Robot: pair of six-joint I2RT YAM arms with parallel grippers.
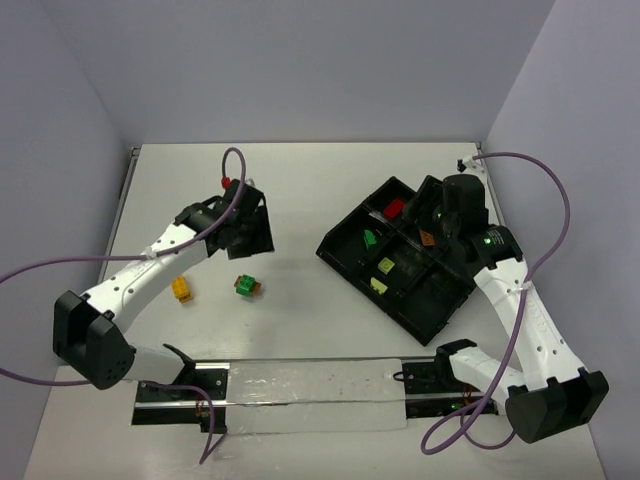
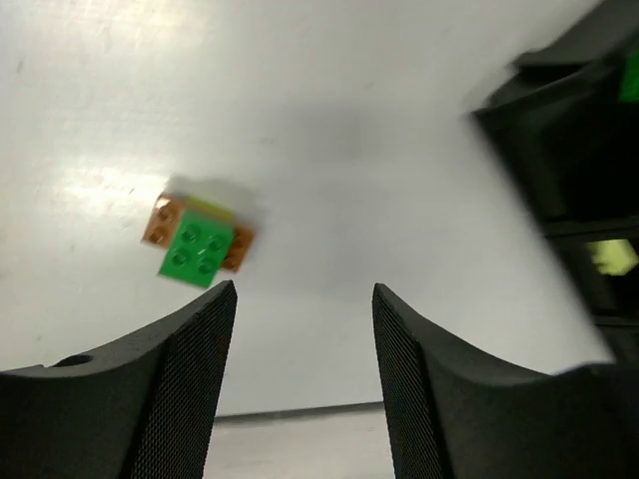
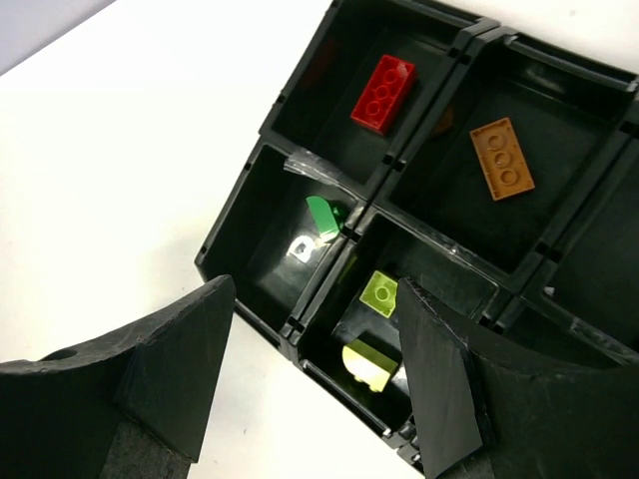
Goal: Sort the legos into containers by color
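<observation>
Sorting looks nearly done: left gripper [image 2: 305, 294] and right gripper [image 3: 315, 289] open, empty; green-orange stack [image 2: 200, 244] ahead-left of left gripper, yellow brick [image 1: 181, 289] remain.

Green-on-orange lego pair [image 1: 246, 286] and yellow lego [image 1: 181, 289] outside black tray [image 1: 338, 238]

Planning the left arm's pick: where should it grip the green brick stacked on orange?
From straight above, likely: left gripper pinching the green-on-orange stack across its narrow width, where both bricks' sides seem flush; the orange ends jut out the other way.
</observation>
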